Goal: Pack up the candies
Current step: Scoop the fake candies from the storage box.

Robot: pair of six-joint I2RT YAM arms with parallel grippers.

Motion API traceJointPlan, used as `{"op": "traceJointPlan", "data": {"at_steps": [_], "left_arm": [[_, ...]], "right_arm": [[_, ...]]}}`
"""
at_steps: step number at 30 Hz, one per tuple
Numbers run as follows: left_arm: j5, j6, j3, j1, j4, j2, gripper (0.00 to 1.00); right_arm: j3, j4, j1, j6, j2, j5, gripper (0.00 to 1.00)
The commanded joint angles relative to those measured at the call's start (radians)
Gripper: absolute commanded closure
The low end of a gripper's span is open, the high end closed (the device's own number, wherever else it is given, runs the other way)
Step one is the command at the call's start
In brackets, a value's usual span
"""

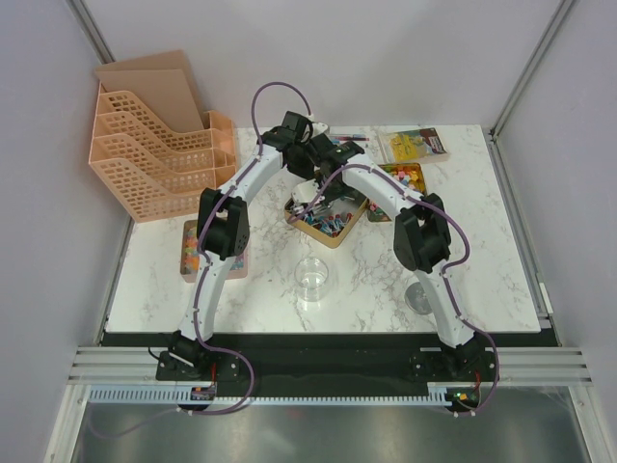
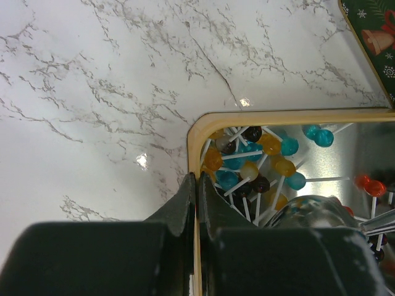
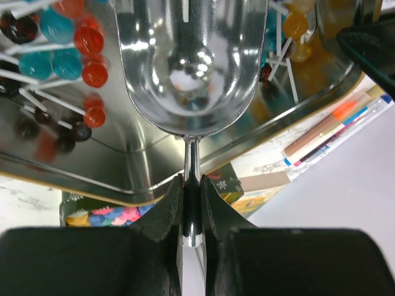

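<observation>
The candies lie in the tin, heaped in its corner at lower centre of the left wrist view, with blue, yellow and dark heads on white sticks; red and blue ones sit at upper left of the right wrist view. The scoop hangs over the tin floor, a candy's white stick showing in its bowl; the right gripper is clamped on its thin handle. The left gripper is pinched on the tin's wall beside that corner, steadying it.

To scoop well, the bowl should probably run low along the floor into the corner heap, so the wall backs the candies; the sticks look likely to tangle, so a slow lift seems wise. A clear cup stands below the tin in the top view and is the likely target.

The table is glossy white marble, probably slippery under the tin; orange racks stand at upper left; plain pale walls close the cell.
</observation>
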Motion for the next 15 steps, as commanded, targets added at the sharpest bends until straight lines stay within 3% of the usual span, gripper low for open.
{"op": "traceJointPlan", "data": {"at_steps": [1,15], "left_arm": [[0.033,-0.005,-0.007,0.000,-0.010,-0.006,0.98],[0.010,-0.002,-0.010,0.001,-0.006,-0.006,0.98]], "right_arm": [[-0.021,0.023,0.006,0.020,0.015,-0.056,1.00],[-0.072,0.086,-0.026,0.098,0.018,-0.238,1.00]]}}
